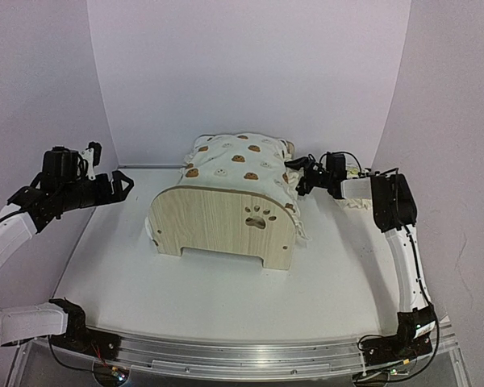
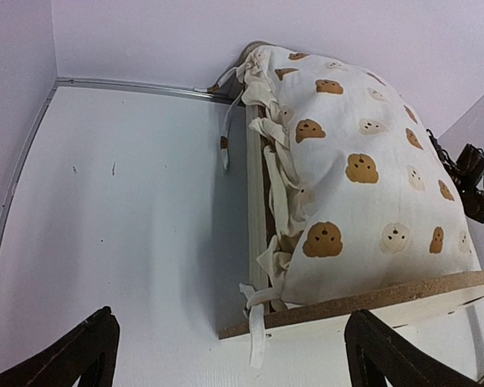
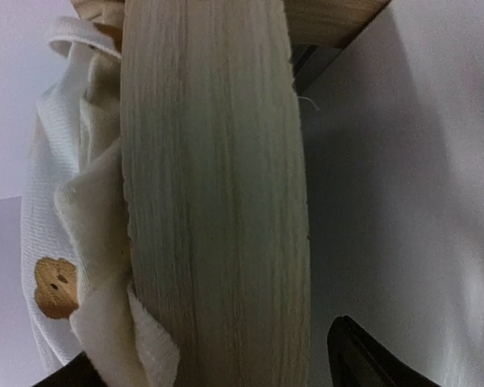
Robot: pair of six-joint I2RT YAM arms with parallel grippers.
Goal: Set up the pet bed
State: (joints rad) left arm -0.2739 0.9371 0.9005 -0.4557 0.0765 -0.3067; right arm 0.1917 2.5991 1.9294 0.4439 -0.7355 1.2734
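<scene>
The pet bed (image 1: 218, 222) stands in the middle of the table, its light-wood arched end board with a paw cut-out facing me. The cream bear-print cushion (image 1: 238, 161) lies on it with its ties hanging down, and it hides the striped base. My left gripper (image 1: 121, 185) is open and empty, hovering left of the bed; its wrist view shows the bed's edge (image 2: 371, 300) and cushion (image 2: 363, 161) ahead of it (image 2: 234, 367). My right gripper (image 1: 301, 175) is open at the bed's far right corner. In its wrist view (image 3: 218, 371) the jaws straddle a wooden board (image 3: 218, 201) beside the cushion (image 3: 56, 226).
White walls (image 1: 250, 72) close the table at the back and both sides. A small pale frilly thing (image 1: 356, 203) lies partly hidden under my right forearm. A metal rail (image 1: 242, 355) runs along the near edge.
</scene>
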